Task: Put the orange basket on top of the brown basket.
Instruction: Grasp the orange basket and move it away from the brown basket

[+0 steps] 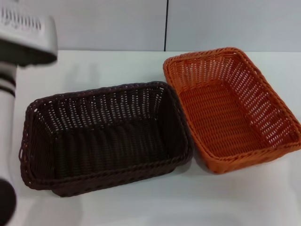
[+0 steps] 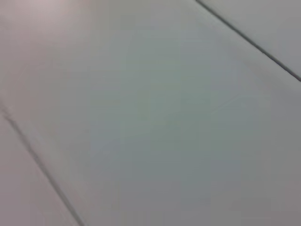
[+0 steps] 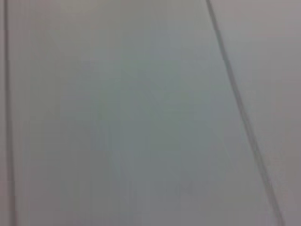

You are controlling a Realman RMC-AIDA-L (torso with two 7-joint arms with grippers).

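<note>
**Two baskets side by side on the table, arms barely in sight**

The brown basket (image 1: 106,136) sits on the white table (image 1: 141,207), toward the robot's left, open side up, set slightly askew. Its inside is so dark that the weave of the floor is hard to read; only the braided rim and the openwork upper walls stand out. Nothing can be made out inside it.

The orange basket (image 1: 230,110) stands just to its right, also upright on the table and turned at an angle. One long wall lies against the near right corner of the brown one; the rims look to be touching there, though a narrow gap cannot be ruled out. Its right-hand rim runs very close to the picture's edge. Its inside shows only bare weave.

Left arm (image 1: 21,42): a grey and white body blurred at the upper left of the head view, cut off by the frame, with a dark rounded part at the lower left corner. No fingers show, so whether its jaws are spread or pressed together I cannot tell. The right arm does not appear in the head view at all.

Both wrist views give only a pale flat surface crossed by thin dark seams (image 2: 249,40) (image 3: 235,94). No basket, no fingers in either.

Behind the table, a light wall with one vertical dark joint (image 1: 166,23).
</note>
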